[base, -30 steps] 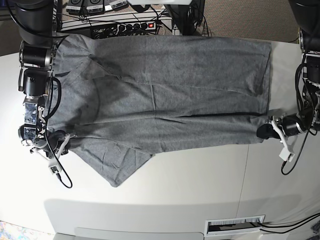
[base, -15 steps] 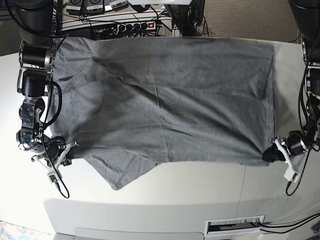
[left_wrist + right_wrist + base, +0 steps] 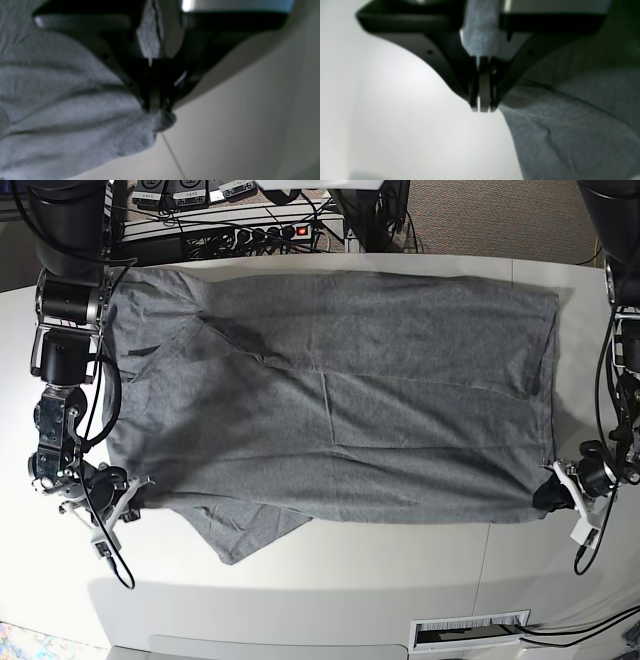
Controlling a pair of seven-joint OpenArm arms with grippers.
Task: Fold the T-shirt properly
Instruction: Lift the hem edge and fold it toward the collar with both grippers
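The grey T-shirt [image 3: 330,390] lies spread wide over the white table [image 3: 400,570], with a sleeve [image 3: 245,530] sticking out toward the near edge. My left gripper [image 3: 548,498] is at the shirt's near right corner, shut on a bunched bit of the T-shirt [image 3: 62,112]; the pinch shows at the left gripper's [image 3: 156,110] tips. My right gripper [image 3: 128,510] holds the near left corner. In the right wrist view the right gripper [image 3: 482,107] is shut, with the T-shirt [image 3: 570,130] running up between its fingers.
A power strip [image 3: 270,230] and cables lie behind the table's far edge. A white slotted panel [image 3: 470,632] sits at the near edge. Bare table surface [image 3: 395,125] lies outside each held corner.
Both grippers have drawn the held edge toward the near side of the table. The sleeve still sticks out, and the shirt is about as wide as before.
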